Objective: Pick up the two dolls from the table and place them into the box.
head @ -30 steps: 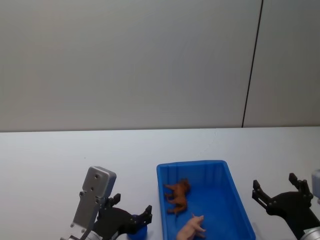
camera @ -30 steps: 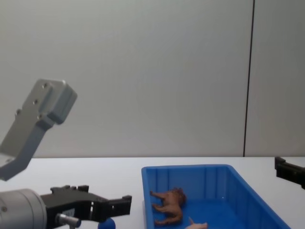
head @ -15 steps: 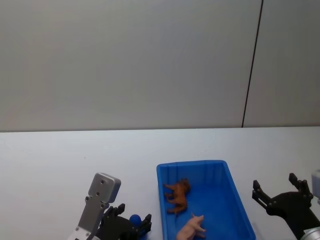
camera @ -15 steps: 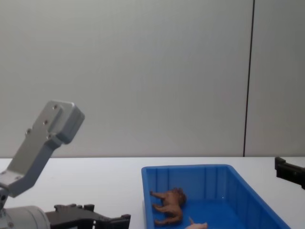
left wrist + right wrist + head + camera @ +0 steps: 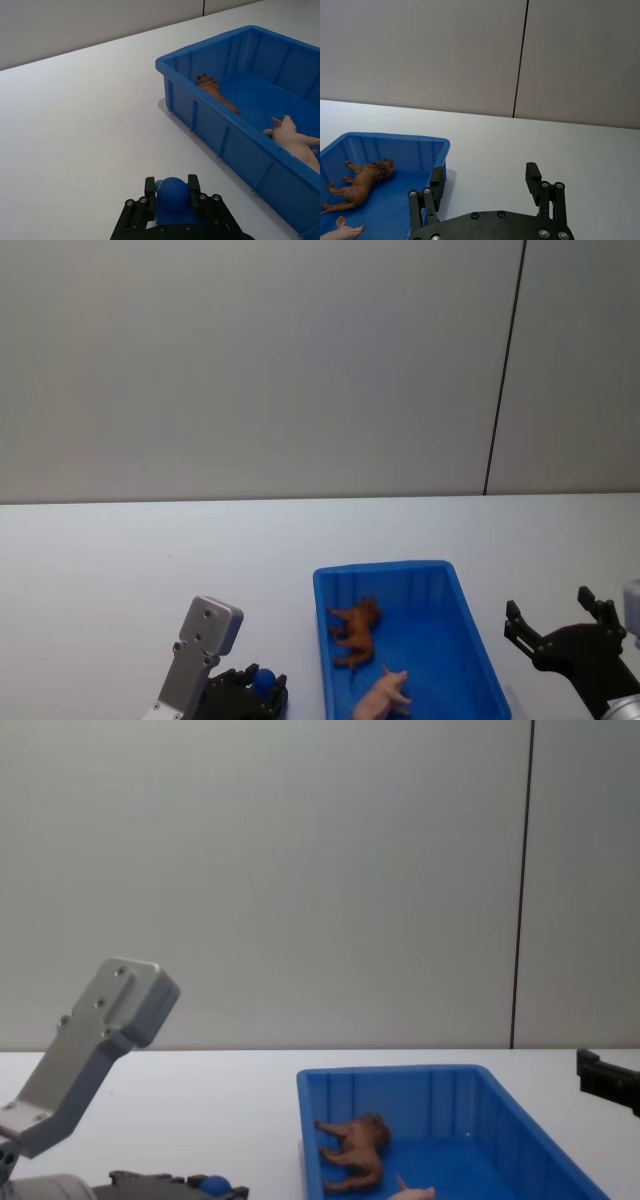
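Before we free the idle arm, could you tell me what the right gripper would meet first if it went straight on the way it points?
The right gripper, jaws open, points across bare white table toward the grey wall. The way looks free; the box lies off to one side, though depth is uncertain.

— Desk?
— White, plain and flat, running back to a grey wall.
— On it?
— Box, bright blue, right of centre. Standing flat, long side pointing away, with a faint shadow at its left foot.
— Anything else?
— Doll, dark blue and ball-headed, low at the near edge, left of the box and apart from it. Pinched between the fingers of the left gripper. Touching the surface or just off it: cannot tell.
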Action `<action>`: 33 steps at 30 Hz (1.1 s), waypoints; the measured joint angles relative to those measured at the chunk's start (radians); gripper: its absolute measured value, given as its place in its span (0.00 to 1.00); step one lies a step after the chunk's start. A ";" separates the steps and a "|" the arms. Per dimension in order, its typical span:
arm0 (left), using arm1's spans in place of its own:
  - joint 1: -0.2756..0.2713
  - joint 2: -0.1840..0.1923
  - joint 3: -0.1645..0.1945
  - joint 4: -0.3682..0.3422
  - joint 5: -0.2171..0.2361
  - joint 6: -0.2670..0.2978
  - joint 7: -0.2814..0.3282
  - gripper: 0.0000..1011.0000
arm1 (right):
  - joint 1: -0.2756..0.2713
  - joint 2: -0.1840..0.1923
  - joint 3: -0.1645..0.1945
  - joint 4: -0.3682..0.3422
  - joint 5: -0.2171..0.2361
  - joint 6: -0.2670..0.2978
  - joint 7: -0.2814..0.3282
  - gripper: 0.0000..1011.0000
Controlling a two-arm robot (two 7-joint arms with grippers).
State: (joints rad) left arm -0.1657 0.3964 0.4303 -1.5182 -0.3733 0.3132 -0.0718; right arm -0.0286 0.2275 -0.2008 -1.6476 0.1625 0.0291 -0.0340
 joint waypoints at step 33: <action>-0.036 -0.015 -0.022 -0.083 0.053 -0.212 -0.089 0.17 | 0.000 0.000 0.000 0.000 0.000 0.000 0.000 0.99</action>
State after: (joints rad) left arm -0.2016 0.3812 0.4083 -1.6014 -0.3201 0.1015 -0.1609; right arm -0.0286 0.2275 -0.2008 -1.6476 0.1626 0.0291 -0.0339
